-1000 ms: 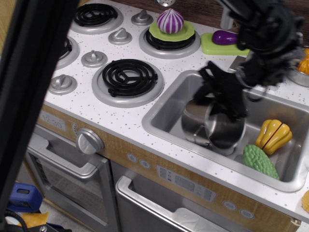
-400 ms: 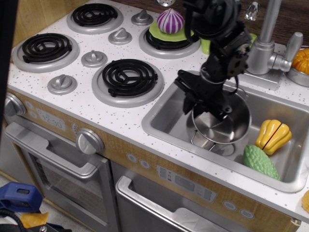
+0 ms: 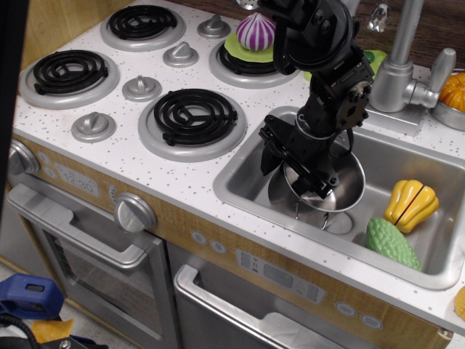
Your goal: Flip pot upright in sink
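The shiny steel pot [image 3: 328, 186] is in the grey sink [image 3: 245, 177], at its left-middle. Its opening faces up and slightly toward the right, so it is a little tilted. Its thin wire handle [image 3: 325, 215] pokes out at the front. My black gripper [image 3: 296, 158] reaches down from the back into the sink. Its fingers [image 3: 280, 149] straddle the pot's left rim and are closed on it. The pot's base is hidden, so I cannot tell whether it rests on the sink floor.
A yellow toy vegetable [image 3: 411, 203] and a green one [image 3: 392, 243] lie in the sink's right end. The faucet [image 3: 398, 65] stands behind the sink. A coil burner [image 3: 195, 115] is left of it. A purple onion on a green plate [image 3: 256, 33] sits at the back.
The pot has turned from lying on its side to opening-up, held by the gripper. The gripper and pot have shifted slightly left and down in the sink.
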Robot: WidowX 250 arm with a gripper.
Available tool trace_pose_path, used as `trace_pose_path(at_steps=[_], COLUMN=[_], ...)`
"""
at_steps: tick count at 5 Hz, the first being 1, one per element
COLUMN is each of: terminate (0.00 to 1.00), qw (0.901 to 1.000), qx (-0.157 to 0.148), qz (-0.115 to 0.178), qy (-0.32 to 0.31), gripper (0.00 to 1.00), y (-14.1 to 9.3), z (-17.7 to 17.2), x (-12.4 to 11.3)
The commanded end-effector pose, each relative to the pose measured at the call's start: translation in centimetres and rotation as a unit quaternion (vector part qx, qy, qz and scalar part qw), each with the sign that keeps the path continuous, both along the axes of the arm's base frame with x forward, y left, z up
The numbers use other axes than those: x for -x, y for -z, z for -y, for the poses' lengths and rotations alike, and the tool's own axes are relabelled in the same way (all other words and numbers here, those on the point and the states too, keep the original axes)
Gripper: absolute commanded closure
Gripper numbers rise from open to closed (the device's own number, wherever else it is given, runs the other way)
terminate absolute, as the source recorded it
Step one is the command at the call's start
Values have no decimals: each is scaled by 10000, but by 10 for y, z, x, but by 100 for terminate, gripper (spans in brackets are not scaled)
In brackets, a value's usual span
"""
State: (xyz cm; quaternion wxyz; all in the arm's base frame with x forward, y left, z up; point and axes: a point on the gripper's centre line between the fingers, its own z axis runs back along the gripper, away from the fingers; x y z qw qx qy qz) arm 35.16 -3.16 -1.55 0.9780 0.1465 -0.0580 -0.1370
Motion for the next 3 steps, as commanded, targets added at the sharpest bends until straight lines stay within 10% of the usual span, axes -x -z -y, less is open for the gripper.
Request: trace_pose_path(at_steps=[1,2,3], terminate=[0,0,100], qw=[9996,9996,9996], qx=[29,29,29], qz=[263,263,263], qy=[50,50,50], gripper=[0,0,0], y=[-19,-19,-19], z=[2,2,2], x=[-8,-8,-8])
